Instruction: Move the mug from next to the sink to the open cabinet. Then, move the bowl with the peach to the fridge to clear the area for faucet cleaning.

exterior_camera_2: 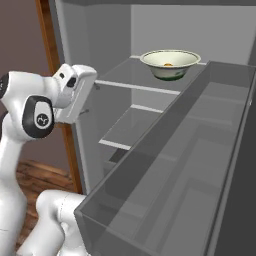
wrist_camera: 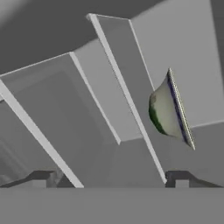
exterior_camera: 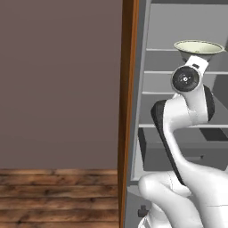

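While the bowl sits on an upper shelf inside the fridge, the gripper hangs back from it with jaws spread wide and empty. The peach shows as a small orange spot in the bowl's hollow. The bowl looks rigid, smooth and probably light (likely slick, and breakable if ceramic); the thin flared rim seems the natural place to pinch, one finger inside, one outside. No brand, label or writing can be read on anything.
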You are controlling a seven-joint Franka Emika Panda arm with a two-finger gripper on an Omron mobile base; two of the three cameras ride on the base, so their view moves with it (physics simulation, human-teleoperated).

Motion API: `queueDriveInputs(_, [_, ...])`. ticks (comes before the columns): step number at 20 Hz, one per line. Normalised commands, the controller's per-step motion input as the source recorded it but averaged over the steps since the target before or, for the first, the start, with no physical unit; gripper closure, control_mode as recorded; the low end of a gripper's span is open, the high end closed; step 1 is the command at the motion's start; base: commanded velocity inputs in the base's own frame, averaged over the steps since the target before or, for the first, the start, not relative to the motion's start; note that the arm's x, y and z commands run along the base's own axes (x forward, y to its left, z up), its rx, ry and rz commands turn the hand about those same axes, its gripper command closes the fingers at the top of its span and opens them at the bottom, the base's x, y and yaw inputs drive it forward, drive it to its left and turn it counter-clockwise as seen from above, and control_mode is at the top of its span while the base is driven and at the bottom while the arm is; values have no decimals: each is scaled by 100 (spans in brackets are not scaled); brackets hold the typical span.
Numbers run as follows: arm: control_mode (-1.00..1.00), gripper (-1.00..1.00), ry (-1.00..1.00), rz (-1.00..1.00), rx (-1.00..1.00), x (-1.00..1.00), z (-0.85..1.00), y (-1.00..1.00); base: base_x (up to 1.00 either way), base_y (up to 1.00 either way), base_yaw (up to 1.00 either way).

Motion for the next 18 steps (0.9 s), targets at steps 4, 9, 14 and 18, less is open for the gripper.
queueDriveInputs(4, [-100,-100,1,-52,21,-100,-28,0,0,0,0])
queueDriveInputs(9, [-100,-100,-2,-24,11,-38,-4,-10,0,0,0])
queueDriveInputs(14, [-100,-100,-9,-11,54,-54,0,-18,0,0,0])
queueDriveInputs(18, [-100,-100,-15,-19,71,-74,0,-26,0,0,0])
